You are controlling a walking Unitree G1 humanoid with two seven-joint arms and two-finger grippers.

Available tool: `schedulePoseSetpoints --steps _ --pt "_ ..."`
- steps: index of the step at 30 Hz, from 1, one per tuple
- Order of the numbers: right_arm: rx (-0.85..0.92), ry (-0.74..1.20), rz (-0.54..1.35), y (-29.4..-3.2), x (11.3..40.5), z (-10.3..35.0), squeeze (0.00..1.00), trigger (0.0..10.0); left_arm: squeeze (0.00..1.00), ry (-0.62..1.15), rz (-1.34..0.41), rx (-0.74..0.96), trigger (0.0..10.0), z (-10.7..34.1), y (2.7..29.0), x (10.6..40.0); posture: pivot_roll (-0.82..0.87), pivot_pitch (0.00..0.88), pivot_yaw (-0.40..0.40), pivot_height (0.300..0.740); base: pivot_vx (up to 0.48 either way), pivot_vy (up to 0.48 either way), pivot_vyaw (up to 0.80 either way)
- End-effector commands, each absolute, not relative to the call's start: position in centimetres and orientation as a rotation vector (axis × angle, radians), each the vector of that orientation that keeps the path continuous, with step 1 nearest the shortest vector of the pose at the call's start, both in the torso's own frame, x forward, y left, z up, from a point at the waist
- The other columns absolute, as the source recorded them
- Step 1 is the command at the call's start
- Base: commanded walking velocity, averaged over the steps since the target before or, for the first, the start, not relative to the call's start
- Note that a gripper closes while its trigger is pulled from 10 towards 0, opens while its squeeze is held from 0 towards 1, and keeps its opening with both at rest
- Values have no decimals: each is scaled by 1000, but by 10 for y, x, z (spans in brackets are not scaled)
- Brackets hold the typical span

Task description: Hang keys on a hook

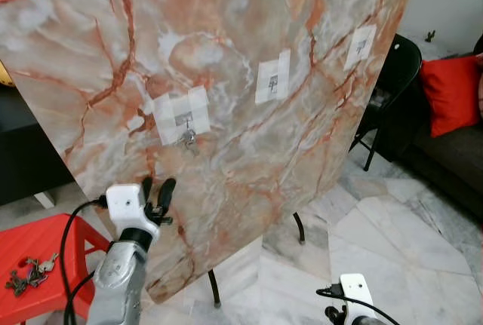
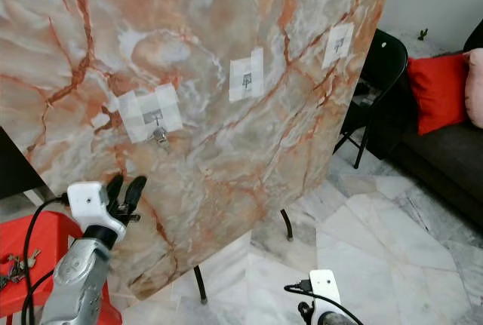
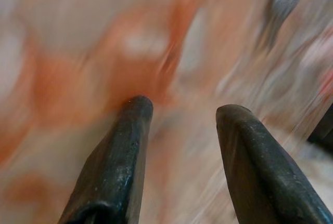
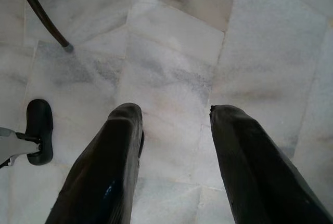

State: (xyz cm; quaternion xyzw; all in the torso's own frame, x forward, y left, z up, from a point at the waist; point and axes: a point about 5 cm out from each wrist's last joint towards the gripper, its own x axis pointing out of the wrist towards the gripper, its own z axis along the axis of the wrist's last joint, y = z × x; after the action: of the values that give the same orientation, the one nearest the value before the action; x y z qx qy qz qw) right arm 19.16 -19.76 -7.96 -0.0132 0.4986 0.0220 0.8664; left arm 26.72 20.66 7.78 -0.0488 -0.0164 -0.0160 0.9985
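Observation:
A marble-patterned board [image 1: 249,136] leans upright, with three taped hooks across it. The left hook [image 1: 183,120] has a small set of keys [image 1: 188,139] hanging from it. The middle hook [image 1: 272,80] and the right hook [image 1: 361,43] are bare. My left gripper [image 1: 157,189] is raised just below the left hook, close to the board, open and holding nothing; in the left wrist view its fingers [image 3: 117,156] face the blurred board. A second bunch of keys [image 1: 29,272] lies on the red stool [image 1: 45,243]. My right gripper [image 4: 174,130] hangs low over the floor, open.
A black folding chair [image 1: 392,76] stands behind the board's right edge. Further right is a dark sofa [image 1: 453,159] with a red cushion [image 1: 451,91]. The board's thin black legs [image 1: 214,289] rest on the marble floor [image 1: 377,242].

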Motion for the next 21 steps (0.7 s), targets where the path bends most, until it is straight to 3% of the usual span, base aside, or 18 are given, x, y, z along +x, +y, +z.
schedulePoseSetpoints --steps 1,8,11,17,21 --pt "-40 1047 46 -199 192 -79 0 10000 0 103 27 -61 10000 49 223 255 95 0 -77 740 0 0 0" --pt "-40 1046 45 -198 192 -79 0 10000 0 516 97 42 10000 -26 243 220 92 0 -75 740 0 0 0" --pt "-38 1045 41 -198 193 -79 0 10000 0 636 126 10 10000 -44 243 207 90 0 -75 740 0 0 0" --pt "-35 1044 38 -198 193 -79 0 10000 0 807 152 8 10000 -67 236 185 94 0 -70 740 0 0 0" --pt "-32 1043 33 -198 192 -79 0 10000 0 832 146 -7 10000 -73 230 181 90 0 -64 740 0 0 0"
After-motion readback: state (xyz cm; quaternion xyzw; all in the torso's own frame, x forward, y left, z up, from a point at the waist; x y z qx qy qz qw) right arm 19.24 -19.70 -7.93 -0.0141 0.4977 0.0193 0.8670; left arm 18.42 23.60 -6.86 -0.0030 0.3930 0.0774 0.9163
